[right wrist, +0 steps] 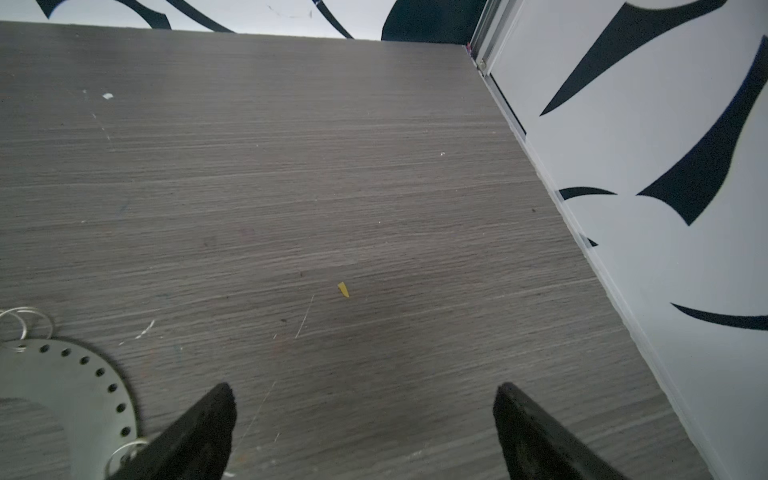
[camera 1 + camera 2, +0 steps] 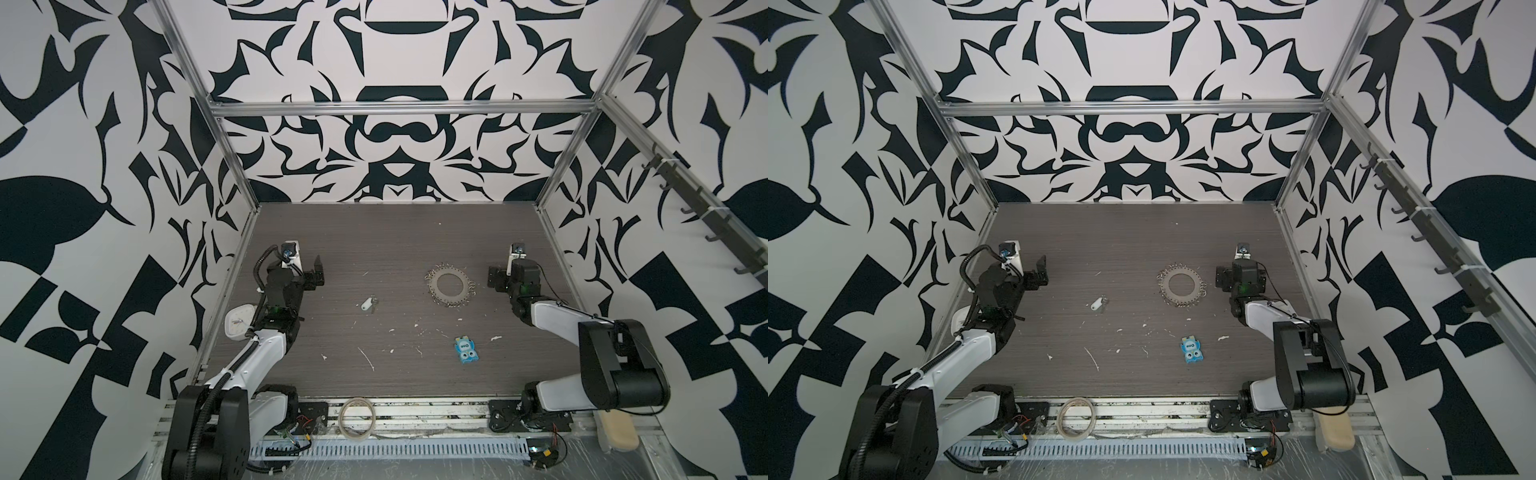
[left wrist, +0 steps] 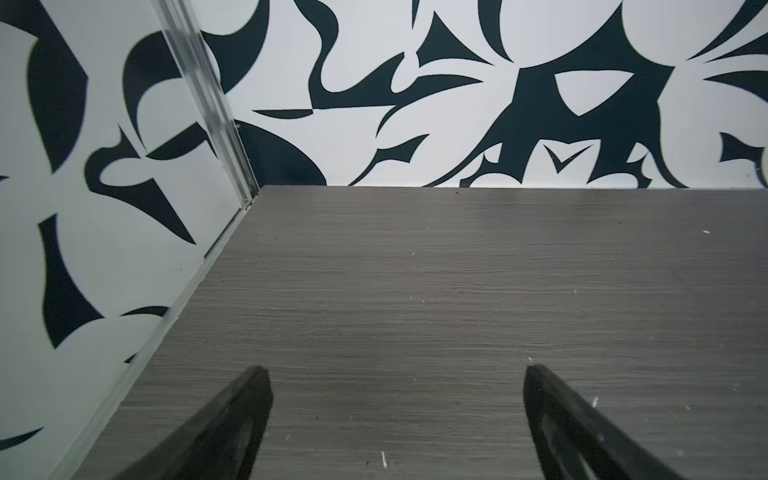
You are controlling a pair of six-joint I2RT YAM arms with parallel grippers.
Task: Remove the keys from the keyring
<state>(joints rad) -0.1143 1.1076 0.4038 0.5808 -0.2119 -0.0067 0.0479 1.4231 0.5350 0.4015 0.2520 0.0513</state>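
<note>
Seemingly loose keys point(image 2: 369, 304) apart from keyring point(image 2: 450, 285)

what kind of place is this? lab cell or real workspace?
Most likely a robot test cell. A left arm and right arm are mounted at the front of a table, boxed in by an aluminium frame and black-and-white patterned walls.

Left end effector point(image 3: 395, 376) jaws spread wide, empty; right end effector point(image 1: 365, 392) likewise.
</note>
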